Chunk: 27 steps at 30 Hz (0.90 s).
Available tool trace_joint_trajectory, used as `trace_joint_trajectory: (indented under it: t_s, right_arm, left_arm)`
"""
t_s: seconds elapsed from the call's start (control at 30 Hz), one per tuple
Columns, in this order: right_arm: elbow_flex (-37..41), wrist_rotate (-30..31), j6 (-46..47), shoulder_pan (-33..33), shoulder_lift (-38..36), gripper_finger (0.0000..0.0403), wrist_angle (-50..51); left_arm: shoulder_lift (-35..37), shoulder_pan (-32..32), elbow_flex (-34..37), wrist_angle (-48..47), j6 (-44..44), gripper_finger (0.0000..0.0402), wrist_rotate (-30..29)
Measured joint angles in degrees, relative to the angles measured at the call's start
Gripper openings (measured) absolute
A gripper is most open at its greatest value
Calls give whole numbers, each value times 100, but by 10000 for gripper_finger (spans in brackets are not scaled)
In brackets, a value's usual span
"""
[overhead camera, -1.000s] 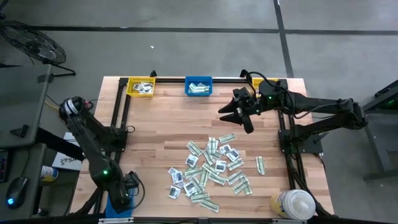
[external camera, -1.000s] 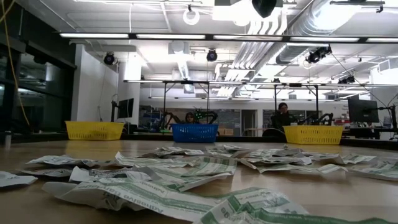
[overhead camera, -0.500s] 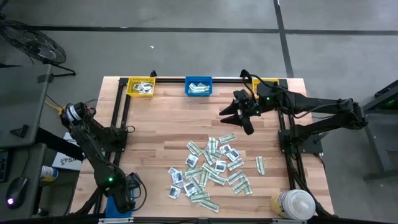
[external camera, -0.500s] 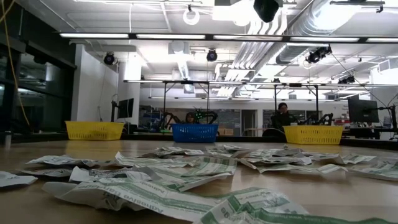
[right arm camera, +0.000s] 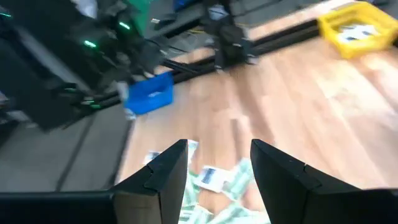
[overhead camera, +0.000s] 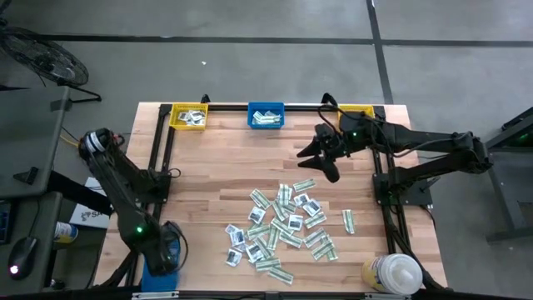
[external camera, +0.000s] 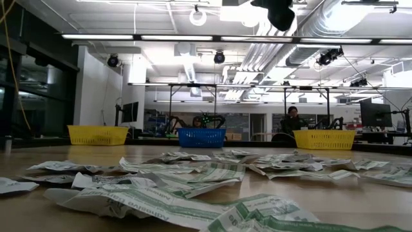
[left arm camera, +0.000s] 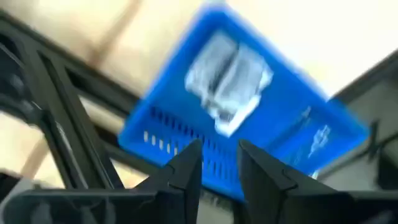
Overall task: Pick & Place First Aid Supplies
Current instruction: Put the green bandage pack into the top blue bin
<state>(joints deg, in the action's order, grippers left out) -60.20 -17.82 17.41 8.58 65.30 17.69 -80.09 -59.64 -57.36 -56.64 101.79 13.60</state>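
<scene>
Your left gripper (overhead camera: 166,254) sits at the lower left of the high view, right over a blue bin (overhead camera: 158,268) at the near-left corner of the desk (overhead camera: 225,167). In the left wrist view its two dark fingers (left arm camera: 186,171) stand a little apart with nothing between them, and just past their tips is that blue bin (left arm camera: 249,130), with a couple of pale packets (left arm camera: 227,78) lying inside it.

Your right gripper (overhead camera: 321,154) hangs above the bare wood at the upper right of centre in the high view, apart from the pile. In the right wrist view its fingers (right arm camera: 168,177) are partly open and hold nothing; loose packets (right arm camera: 211,177) show on the desk beyond them.

The first aid packets (overhead camera: 287,227) lie scattered in one loose heap in the lower middle of the high view, white squares mixed with green-and-white strips, one strip (overhead camera: 348,220) lying a bit off to the right. In the low view they fill the foreground (external camera: 193,187).

Along the far edge of the desk you have a yellow bin (overhead camera: 188,116) at upper left, a second blue bin (overhead camera: 266,115) in the middle, both with packets in them, and another yellow bin (overhead camera: 360,111) partly hidden under the right arm. A white-capped bottle (overhead camera: 391,273) stands at the lower right corner.
</scene>
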Motion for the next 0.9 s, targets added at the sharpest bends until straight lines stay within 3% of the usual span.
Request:
trace_joint_trajectory:
  t_s: [0.2,0.37,0.67,0.9]
  right_arm:
    - [0,1035,134,0,28,170,437]
    - [287,1629,1013,0,103,169,443]
    - [1762,2014,2989,1,186,169,272]
    - [2924,2085,3771,4,188,169,-583]
  left_arm:
    - [692,2,0,-716,578,96,-1569]
    - [1057,2,0,-1157,803,96,-2824]
    - [1342,191,0,-1615,800,96,-4969]
    - [1370,928,0,-1636,-113,96,-5923]
